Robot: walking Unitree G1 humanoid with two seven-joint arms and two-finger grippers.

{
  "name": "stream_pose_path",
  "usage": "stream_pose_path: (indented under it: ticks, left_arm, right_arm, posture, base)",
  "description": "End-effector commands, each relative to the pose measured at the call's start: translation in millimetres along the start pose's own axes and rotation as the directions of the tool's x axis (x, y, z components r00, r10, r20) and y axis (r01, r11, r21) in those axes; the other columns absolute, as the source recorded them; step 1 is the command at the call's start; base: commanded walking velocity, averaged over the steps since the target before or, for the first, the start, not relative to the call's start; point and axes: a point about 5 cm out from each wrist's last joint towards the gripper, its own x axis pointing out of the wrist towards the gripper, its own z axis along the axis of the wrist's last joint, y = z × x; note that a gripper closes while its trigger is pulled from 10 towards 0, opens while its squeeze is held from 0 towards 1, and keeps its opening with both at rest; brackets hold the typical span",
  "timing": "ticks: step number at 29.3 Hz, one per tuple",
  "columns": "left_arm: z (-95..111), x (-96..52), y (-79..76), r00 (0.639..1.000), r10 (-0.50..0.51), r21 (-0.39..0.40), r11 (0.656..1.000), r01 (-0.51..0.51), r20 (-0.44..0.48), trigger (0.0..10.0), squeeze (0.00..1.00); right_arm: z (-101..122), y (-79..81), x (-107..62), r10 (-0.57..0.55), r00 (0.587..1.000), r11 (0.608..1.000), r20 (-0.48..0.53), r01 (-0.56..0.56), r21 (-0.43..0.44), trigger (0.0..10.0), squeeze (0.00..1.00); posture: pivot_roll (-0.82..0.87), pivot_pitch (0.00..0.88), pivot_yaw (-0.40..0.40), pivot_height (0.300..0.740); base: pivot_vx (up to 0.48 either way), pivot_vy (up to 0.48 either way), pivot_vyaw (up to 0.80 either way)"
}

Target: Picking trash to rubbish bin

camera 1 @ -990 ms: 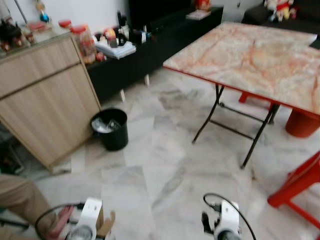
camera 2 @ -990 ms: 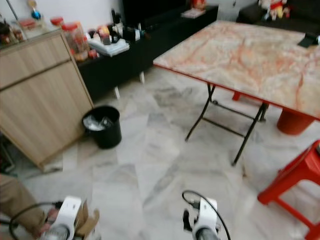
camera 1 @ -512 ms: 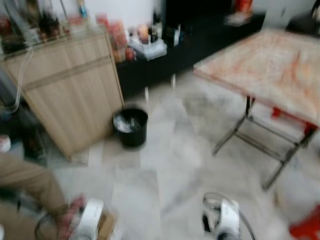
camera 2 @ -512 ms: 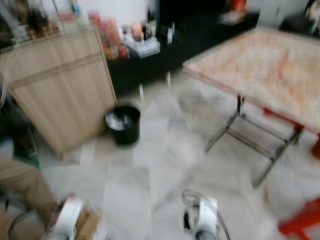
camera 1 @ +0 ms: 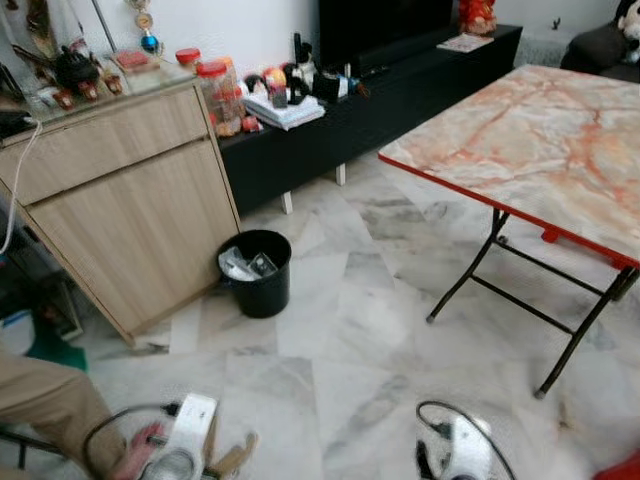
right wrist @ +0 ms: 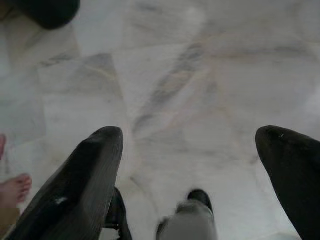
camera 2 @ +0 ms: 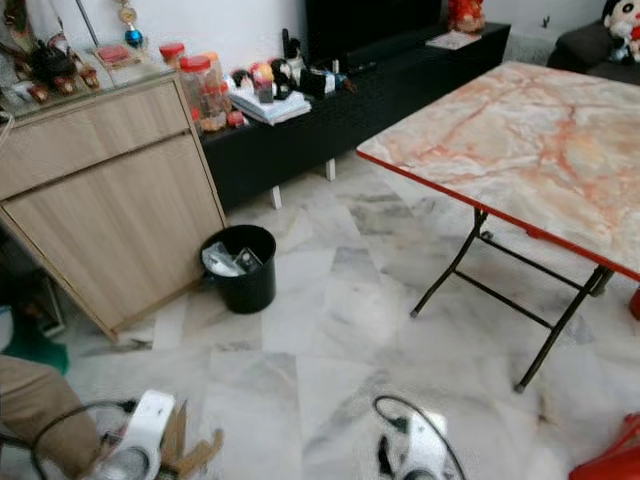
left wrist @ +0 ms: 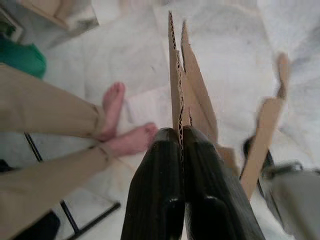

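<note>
Edgewise, torn corrugated cardboard (left wrist: 186, 95) pinched by left end effector (left wrist: 181, 137).

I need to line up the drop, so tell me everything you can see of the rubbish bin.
The rubbish bin is a small round black bucket that looks like plastic, standing upright and open-topped on the pale marble floor. It stands by the corner of the wooden cabinet; whether they touch is unclear. Inside lies crumpled pale trash with a small dark packet, below the rim.

We see the view swing left and steady, so the black bin (camera 1: 256, 272) now sits nearer mid-floor, its trash sharper.
</note>
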Motion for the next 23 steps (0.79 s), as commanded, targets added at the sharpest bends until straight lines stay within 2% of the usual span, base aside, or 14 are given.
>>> stream_pose_path:
  ticks: [1, 8, 23]
  left_arm:
    - [3.5, 0.7, -2.4, 1.0, -0.004, 0.011, 1.0, 0.004, 0.008, 10.0, 0.0]
    - [2.5, 0.5, -2.0, 1.0, -0.002, 0.009, 1.0, 0.001, 0.007, 10.0, 0.0]
    - [2.3, 0.4, -3.8, 1.0, -0.004, 0.006, 1.0, 0.004, 0.006, 10.0, 0.0]
  right_arm:
    - [2.3, -5.9, 0.2, -0.016, 1.0, 1.0, 0.005, 0.016, -0.02, 10.0, 0.0]
    - [0.9, -4.6, 0.1, -0.009, 1.0, 1.0, -0.002, 0.009, -0.016, 10.0, 0.0]
    - [0.3, -5.9, -0.1, -0.009, 1.0, 1.0, -0.008, 0.008, -0.027, 10.0, 0.0]
  posture:
    - [-0.1, 0.0, 0.07, 0.74]
    - [-0.1, 0.0, 0.067, 0.74]
    - [-0.1, 0.0, 0.06, 0.74]
  base:
    - [0.315, 0.0, 0.8]
    - [0.317, 0.0, 0.8]
    - [0.313, 0.0, 0.0]
